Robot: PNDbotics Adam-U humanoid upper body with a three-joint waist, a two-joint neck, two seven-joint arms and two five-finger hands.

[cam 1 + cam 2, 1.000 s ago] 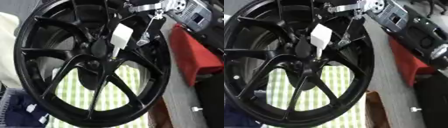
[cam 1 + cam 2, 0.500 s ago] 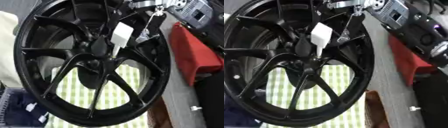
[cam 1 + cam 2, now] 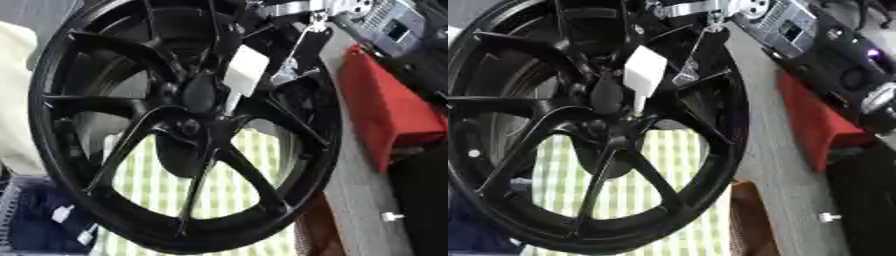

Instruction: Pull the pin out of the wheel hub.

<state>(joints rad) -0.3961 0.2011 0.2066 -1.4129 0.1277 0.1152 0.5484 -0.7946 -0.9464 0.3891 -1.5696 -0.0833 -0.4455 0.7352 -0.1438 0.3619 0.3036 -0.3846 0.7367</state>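
1. Left eye view: the black spoked wheel stands tilted and fills most of the frame. Its hub sits a little above centre.
2. The pin shows as a white block with a thin stem. It lies against the hub, just right of the dark centre cap.
3. My right hand comes in at the top edge, silver and black, just above and to the right of the pin. I cannot tell whether my fingers are curled or straight, or whether they touch the pin.
4. Under the wheel lies a green checked cloth. A red block sits at the right, and a blue basket is at lower left.
5. Right eye view: my forearm's grey box reaches in from the upper right. A small white pin lies on the grey table, well apart from the wheel. A brown object sits just beside the rim at the bottom.
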